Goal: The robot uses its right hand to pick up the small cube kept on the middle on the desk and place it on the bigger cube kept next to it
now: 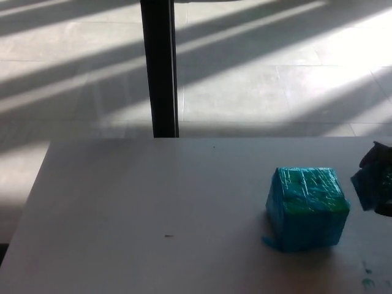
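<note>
The bigger cube (pixel 307 207), wrapped in shiny blue and green tape, rests on the white desk (pixel 153 214) right of centre. At the right edge of the picture my right hand (pixel 381 177) is shut on the small blue cube (pixel 366 187). The small cube hangs tilted above the desk, just right of the big cube's top edge and apart from it. Only part of the hand shows; the rest runs out of frame. My left hand is out of view.
A dark vertical post (pixel 158 67) stands behind the desk's far edge. Beyond it lies a sunlit tiled floor (pixel 275 73). A small blue-green smear (pixel 367 282) marks the desk at the front right.
</note>
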